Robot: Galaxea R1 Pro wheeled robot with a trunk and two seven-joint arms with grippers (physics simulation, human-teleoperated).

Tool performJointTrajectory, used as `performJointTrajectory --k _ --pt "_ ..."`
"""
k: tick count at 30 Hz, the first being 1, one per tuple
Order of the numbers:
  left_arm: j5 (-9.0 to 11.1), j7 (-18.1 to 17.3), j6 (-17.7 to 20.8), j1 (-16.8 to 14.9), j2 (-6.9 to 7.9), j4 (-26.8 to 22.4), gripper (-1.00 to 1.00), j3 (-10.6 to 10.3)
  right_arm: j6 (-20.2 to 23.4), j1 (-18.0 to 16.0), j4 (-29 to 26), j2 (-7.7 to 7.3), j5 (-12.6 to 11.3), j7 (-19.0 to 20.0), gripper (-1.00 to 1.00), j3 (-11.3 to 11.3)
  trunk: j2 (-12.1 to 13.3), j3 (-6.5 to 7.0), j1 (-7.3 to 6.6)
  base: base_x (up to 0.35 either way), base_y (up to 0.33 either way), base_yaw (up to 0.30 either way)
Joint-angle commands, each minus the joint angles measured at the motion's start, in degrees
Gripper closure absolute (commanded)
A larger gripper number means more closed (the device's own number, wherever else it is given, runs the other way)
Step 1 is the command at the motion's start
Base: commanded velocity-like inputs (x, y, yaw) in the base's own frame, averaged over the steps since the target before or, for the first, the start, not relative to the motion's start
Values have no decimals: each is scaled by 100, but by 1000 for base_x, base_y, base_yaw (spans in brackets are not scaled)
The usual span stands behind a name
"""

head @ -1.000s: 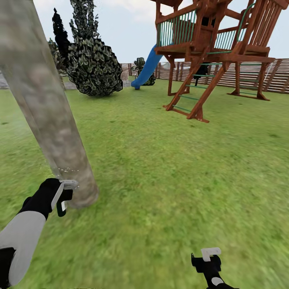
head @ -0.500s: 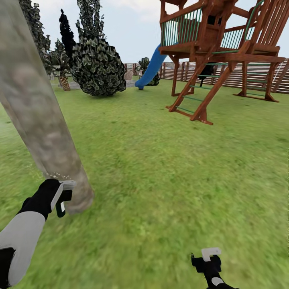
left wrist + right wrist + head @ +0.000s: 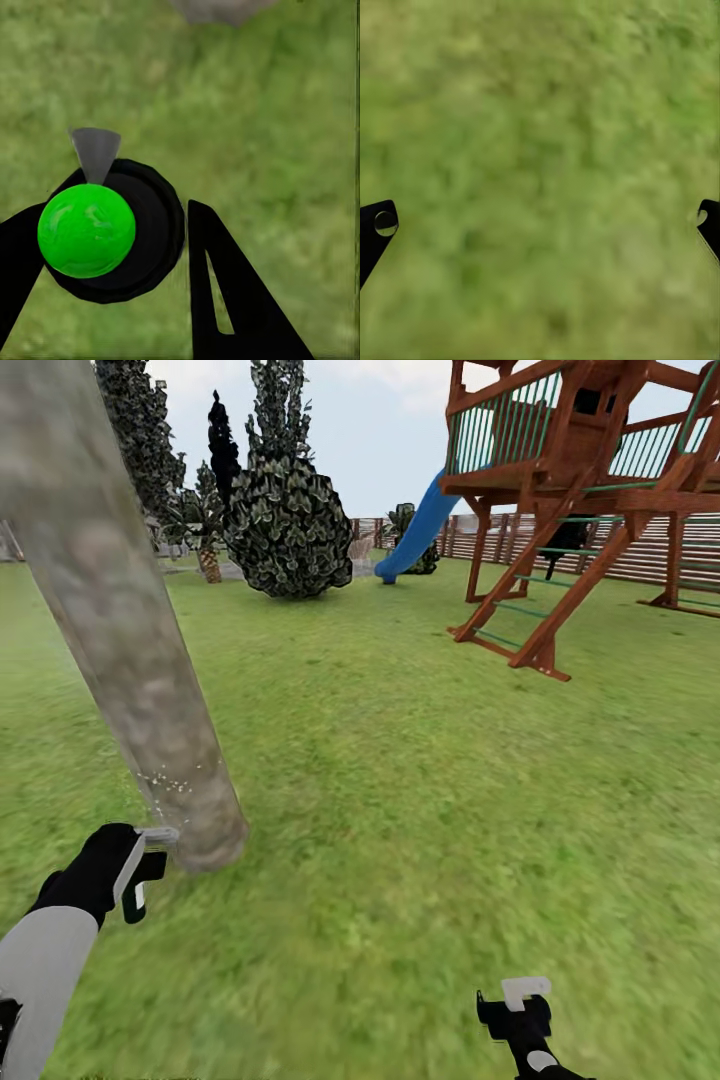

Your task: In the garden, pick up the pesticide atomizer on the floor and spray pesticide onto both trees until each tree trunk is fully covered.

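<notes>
Swung left since a second ago, sliding the play tower rightward and bringing a palm into sight.

Nearest: left gripper clamped on the pesticide atomizer, nozzle just beside the tree trunk; right gripper spread wide over lawn.

Spraying step, first trunk, judging by droplets low on the bark; next, likely raising the nozzle.

Wrist view alone reveals the green cap.
</notes>
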Motion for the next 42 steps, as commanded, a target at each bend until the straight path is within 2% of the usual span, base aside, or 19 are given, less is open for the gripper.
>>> performJointTrajectory --k 1,4,7,10,16,24,29,34,42 --pt "-35 -6 23 0 -35 -10 100 12 -9 0 -4 -2 -47 -13 -100 49 -2 -5 0 141 -263 274" --pt "2 -6 21 4 -91 -64 100 23 -9 0 -4 -3 -47 -13 -100 49 -2 -5 0 169 -247 157" --pt "10 -6 24 -65 -279 -97 100 16 -9 0 -4 -3 -47 -13 -100 49 -2 -5 0 223 -209 13" --pt "7 -12 34 -98 -343 -101 100 7 -9 0 -4 -3 -47 -13 -100 49 -2 -5 0 230 -203 1" --pt "-15 -23 62 -60 -313 -519 100 32 -9 0 0 -3 -47 -13 -100 49 -2 -5 0 89 -249 186" --pt "-16 -23 99 -102 -349 -549 100 12 -9 0 -3 -3 -47 -13 -100 49 -2 -5 0 98 -243 267" --pt "-24 -22 100 -104 -345 -549 100 11 -9 0 -4 -3 -47 -13 -100 49 -2 -5 0 171 -224 33" --pt "-33 -15 100 -100 -347 -549 100 11 -8 0 -4 -3 -47 -13 -100 49 -2 -5 0 18 -270 244" --pt "-40 3 40 105 -269 -443 100 27 -9 0 -4 -3 -47 -13 -100 49 -2 -5 0 61 -260 196"
